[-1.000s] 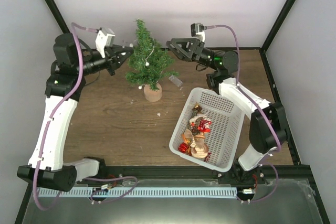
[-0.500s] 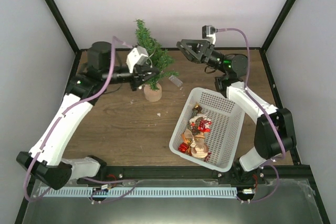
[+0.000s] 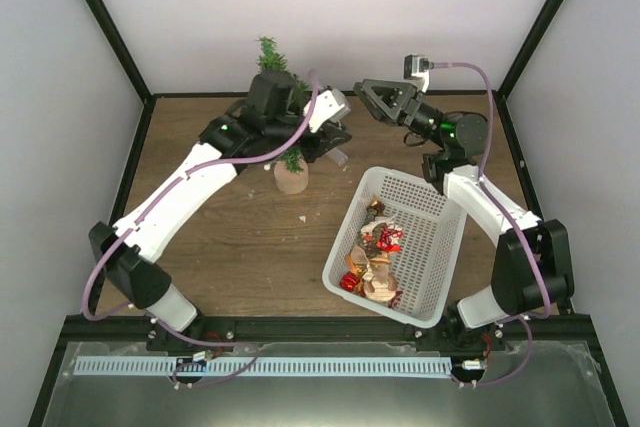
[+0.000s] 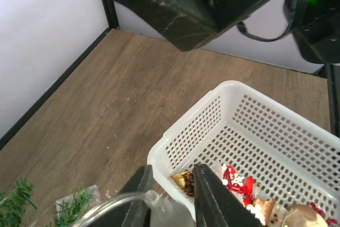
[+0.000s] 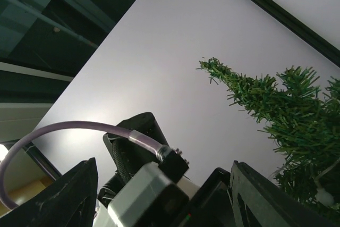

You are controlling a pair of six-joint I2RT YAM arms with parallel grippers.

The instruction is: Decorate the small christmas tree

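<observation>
The small christmas tree (image 3: pixel 268 53) stands at the back of the table on its tan base (image 3: pixel 291 178); my left arm covers its middle. Its top also shows in the right wrist view (image 5: pixel 255 97). My left gripper (image 3: pixel 338 135) is just right of the tree, above the basket's far corner. In the left wrist view the left gripper (image 4: pixel 171 169) is opening around a white bulb with a clear wire loop (image 4: pixel 162 212), part of a light string. My right gripper (image 3: pixel 362 95) is open and empty, right of the tree, facing the left wrist; it also shows in its own view (image 5: pixel 163 163).
A white mesh basket (image 3: pixel 436 209) with red and gold ornaments (image 3: pixel 372 257) sits at the right front; its corner shows in the left wrist view (image 4: pixel 175 147). A small clear plastic box (image 3: pixel 336 156) lies beside the tree base. Black frame posts border the table.
My left arm has swung from the tree's left side across to its right side, now over the tree. My right gripper has drawn back a little to the right.
</observation>
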